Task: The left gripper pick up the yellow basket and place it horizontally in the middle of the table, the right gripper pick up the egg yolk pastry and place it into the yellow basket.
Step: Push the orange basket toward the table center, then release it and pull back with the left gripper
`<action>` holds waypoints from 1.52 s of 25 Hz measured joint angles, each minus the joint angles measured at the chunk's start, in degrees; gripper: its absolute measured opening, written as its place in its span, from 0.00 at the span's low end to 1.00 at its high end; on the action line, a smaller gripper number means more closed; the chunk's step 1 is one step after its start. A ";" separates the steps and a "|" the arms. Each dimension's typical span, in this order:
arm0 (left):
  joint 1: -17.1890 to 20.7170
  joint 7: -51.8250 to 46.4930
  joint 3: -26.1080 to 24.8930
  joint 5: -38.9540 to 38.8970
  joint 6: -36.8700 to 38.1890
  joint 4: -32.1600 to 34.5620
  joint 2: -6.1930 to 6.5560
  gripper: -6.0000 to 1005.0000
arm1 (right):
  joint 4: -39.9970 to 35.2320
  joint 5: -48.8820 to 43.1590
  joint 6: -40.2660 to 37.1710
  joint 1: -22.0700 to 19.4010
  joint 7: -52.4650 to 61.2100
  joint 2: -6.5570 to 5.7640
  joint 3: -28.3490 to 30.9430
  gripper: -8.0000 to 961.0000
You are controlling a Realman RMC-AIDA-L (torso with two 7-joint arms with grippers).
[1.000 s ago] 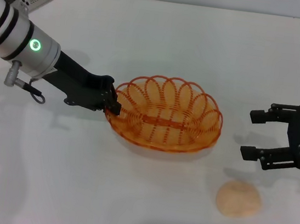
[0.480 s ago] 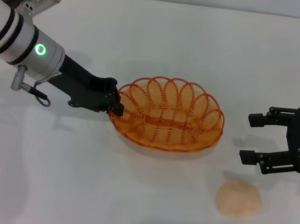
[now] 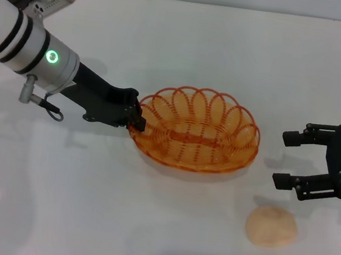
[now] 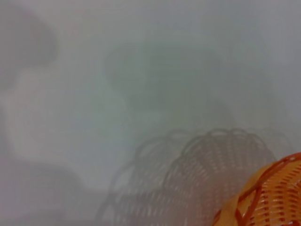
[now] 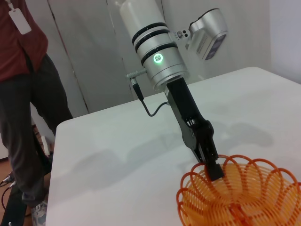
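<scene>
A white counter [image 3: 187,48] fills nearly the whole head view, and from the right wrist view a person in a dark red top [image 5: 21,70] stands beyond its left edge. The basket [image 3: 197,136], orange-yellow with a looped rim, lies lengthwise near the middle of the counter; whether its bottom rests flat on the surface or is held slightly up is hard to judge, though the left wrist view shows its shadow apart from its rim [image 4: 268,197]. The left gripper [image 3: 135,118] reaches in from the robot's left, its fingers pressed together on the basket's left rim, one finger inside the loops as the right wrist view [image 5: 214,170] shows. The right gripper [image 3: 292,159] hovers over the counter to the right of the basket, apart from it, fingers spread wide and holding nothing. The pastry [image 3: 271,226] sits on the counter near that gripper, on the robot's side, touching neither it nor the basket.
</scene>
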 joint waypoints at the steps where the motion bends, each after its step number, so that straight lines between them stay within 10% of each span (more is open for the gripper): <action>1: -0.05 0.05 -0.01 0.00 -0.08 -0.05 -0.09 0.11 | 0.00 0.00 0.00 0.00 -0.01 0.00 -0.01 0.88; 36: 0.81 1.07 -0.38 -3.64 -0.43 -2.19 -0.42 0.14 | 0.24 0.00 -0.70 -0.33 -0.03 0.07 0.38 0.88; 38: 1.19 1.14 -0.42 -4.56 -0.33 -1.98 -0.23 0.27 | 0.22 0.00 -0.70 -0.33 -0.04 0.07 0.42 0.88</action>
